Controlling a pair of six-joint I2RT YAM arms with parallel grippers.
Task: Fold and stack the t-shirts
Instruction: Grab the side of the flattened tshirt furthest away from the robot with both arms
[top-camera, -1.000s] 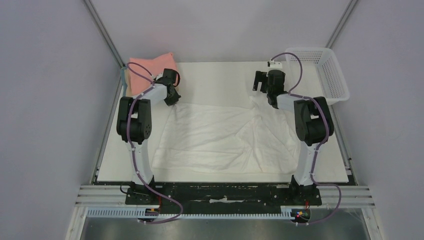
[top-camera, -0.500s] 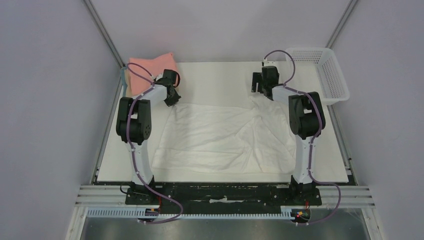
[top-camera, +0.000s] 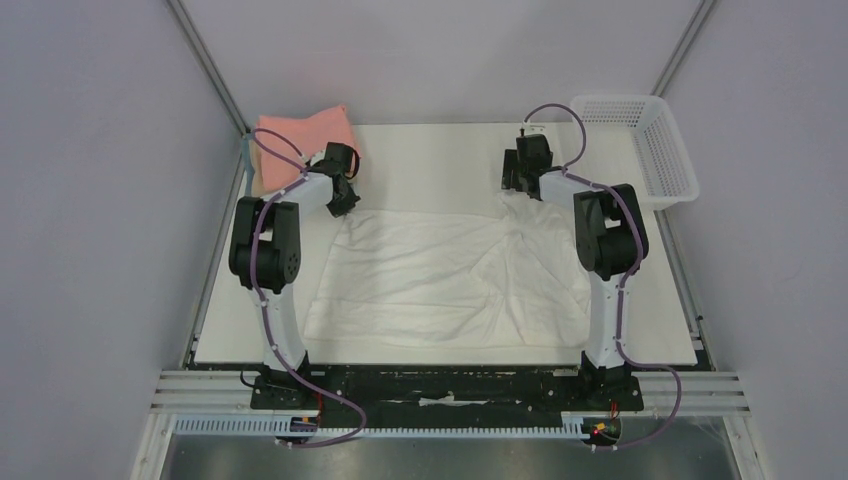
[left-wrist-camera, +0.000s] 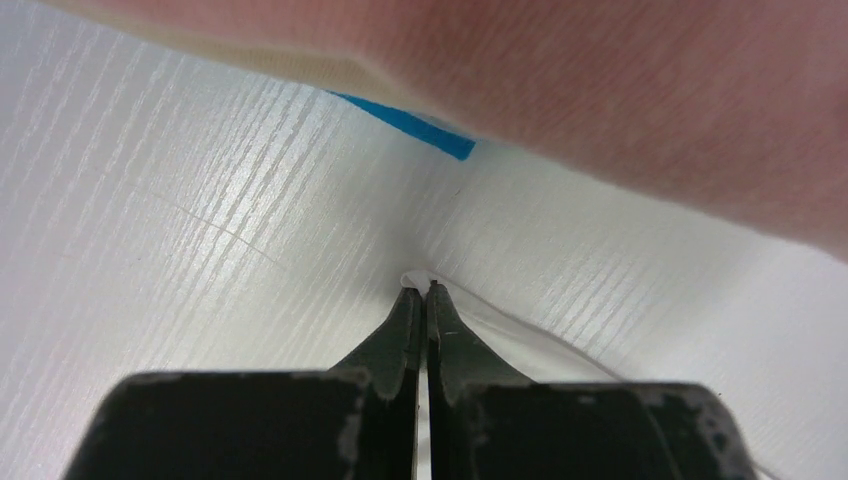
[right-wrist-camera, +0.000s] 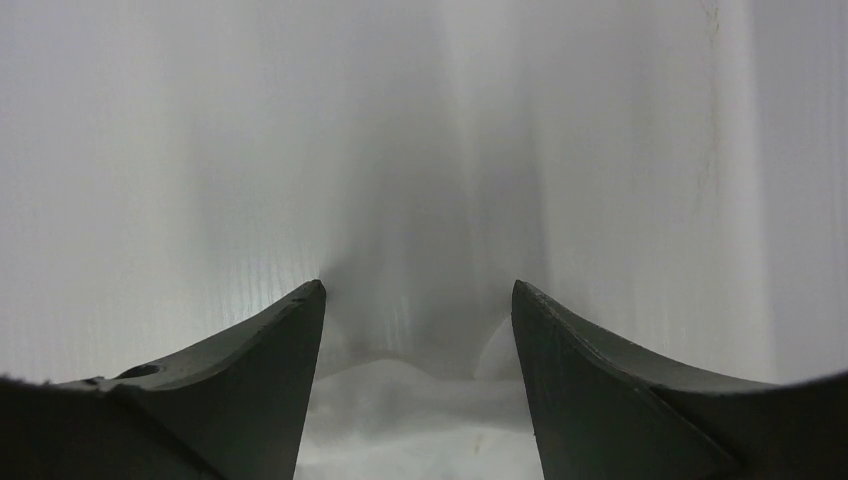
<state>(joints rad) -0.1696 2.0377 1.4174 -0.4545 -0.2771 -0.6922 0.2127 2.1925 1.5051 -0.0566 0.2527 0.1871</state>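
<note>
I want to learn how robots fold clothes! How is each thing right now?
Thin white cotton t-shirt: spread out, wrinkled.
Salmon-pink t-shirt: folded, far left corner.
White plastic mesh basket: upright.
Left gripper: shut on the white shirt's corner.
Right gripper: open over the shirt.

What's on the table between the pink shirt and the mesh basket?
In the top view, only bare table and the two grippers lie between the pink shirt and basket.

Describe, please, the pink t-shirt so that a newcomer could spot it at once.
Start at the white table and go to its far left corner, opposite the mesh basket. The salmon-pink t-shirt lies folded there, beyond the left gripper; its pink colour and folded shape set it apart from the white t-shirt spread out mid-table.
</note>
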